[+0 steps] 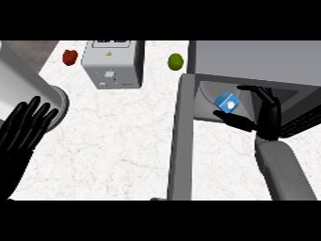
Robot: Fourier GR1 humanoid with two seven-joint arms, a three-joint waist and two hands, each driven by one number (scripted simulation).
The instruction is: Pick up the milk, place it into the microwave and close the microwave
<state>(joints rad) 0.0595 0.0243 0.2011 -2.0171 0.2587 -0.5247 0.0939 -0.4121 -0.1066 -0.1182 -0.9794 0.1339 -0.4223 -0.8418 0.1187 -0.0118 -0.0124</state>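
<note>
Milk: a small blue carton with a white mark (227,102), tilted on a corner, inside the open front of the microwave, near its left inner wall.
Right hand: the right hand (263,115) comes up from the lower edge on a grey forearm and reaches into the microwave's opening; its fingers arch over the top of the carton and the thumb runs beneath it, but the hand is open, not gripping the carton.
Left hand: the left hand (22,126) shows at the view's left edge, fingers straight and spread, pointing up, holding nothing; it rests over the worktop's left border.
Microwave: grey box (260,56) at the upper right; its dark cavity faces the robot, and a dark panel slants along its right side.
Microwave door: swung wide open (182,141), a long grey slab reaching from the cavity's left edge down to the lower edge of the view, just left of the right forearm.
Worktop: white marbled surface (121,141); a broad bare stretch lies between the left hand and the door.
Far edge: a grey toaster-like box (113,63) stands at top centre, a red fruit (69,57) to its left, a green fruit (175,61) between it and the microwave.
Left border: a large pale cylinder (17,89) overhangs the worktop's left side.
</note>
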